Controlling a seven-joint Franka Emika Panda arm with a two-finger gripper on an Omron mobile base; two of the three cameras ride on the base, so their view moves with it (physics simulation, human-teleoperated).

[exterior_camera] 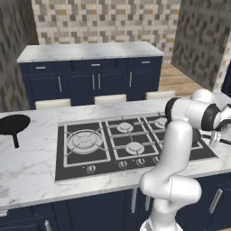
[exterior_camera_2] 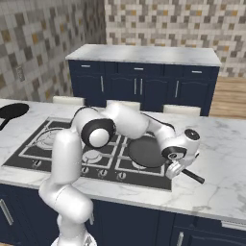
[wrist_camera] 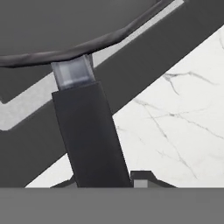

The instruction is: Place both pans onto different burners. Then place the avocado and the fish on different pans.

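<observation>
We note the tool (exterior_camera_2: 177, 169) closed on the black handle (wrist_camera: 89, 135) of the near pan (exterior_camera_2: 146, 152), whose bowl lies just beyond it over the cooktop (exterior_camera_2: 72, 161) on the desk (exterior_camera_2: 218, 168).

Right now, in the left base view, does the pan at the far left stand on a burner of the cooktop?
No: that pan rests on the marble counter, left of the cooktop and apart from it.
</observation>
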